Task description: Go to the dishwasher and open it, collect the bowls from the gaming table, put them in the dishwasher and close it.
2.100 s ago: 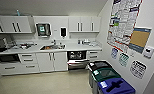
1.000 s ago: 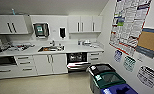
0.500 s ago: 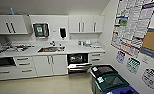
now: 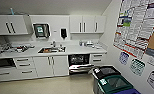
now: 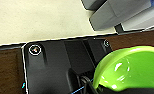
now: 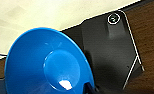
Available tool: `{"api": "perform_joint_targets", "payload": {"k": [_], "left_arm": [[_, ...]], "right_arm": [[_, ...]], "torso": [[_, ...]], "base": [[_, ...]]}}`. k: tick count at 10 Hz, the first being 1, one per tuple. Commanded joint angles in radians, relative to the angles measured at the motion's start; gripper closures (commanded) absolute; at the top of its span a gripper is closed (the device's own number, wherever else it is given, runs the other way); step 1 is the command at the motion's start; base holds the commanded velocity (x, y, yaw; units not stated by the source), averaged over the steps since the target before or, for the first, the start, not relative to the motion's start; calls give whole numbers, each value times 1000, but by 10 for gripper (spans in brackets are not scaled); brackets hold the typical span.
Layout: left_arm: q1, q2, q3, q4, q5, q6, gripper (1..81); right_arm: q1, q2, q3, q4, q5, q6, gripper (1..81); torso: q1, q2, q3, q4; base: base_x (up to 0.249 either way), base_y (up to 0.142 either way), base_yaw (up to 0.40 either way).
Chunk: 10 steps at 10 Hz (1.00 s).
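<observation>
In the head view the dishwasher (image 4: 79, 60) stands open under the white counter, its steel door (image 4: 81, 67) folded down and the dark inside with racks showing. The lime green bowl (image 5: 129, 70) looms large in the left wrist view, above the floor, with my left gripper (image 5: 110, 89) shut on its rim. The bright blue bowl (image 6: 46, 65) is tilted in the right wrist view, and my right gripper (image 6: 90, 87) is shut on its edge. The gaming table is out of view.
Three lidded waste bins (image 4: 113, 81) stand on the floor right of the dishwasher, against a wall with posters (image 4: 138, 27). White cabinets (image 4: 50, 65) and a sink (image 4: 51, 50) run along the counter. Beige floor (image 4: 43, 86) lies open before the cabinets.
The whole head view has shifted a little as the robot moves; the kitchen and posters look slightly larger. The dishwasher stays open and both bowls stay held.
</observation>
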Motion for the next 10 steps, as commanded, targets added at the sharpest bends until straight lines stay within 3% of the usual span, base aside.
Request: {"api": "perform_joint_targets", "payload": {"k": [1,5,10], "left_arm": [[-42,-24,-4,8,12,0,811],[-42,-26,-4,8,12,0,811],[-43,-26,-4,8,12,0,811]], "right_arm": [[31,-8,10,-23,-34,-3,811],[31,-8,10,-23,-34,-3,811],[32,-8,10,-23,-34,-3,811]], "torso": [[0,0,0,0],[0,0,0,0],[0,0,0,0]], "base": [[89,74,0],[97,73,0],[132,0,0]]}}
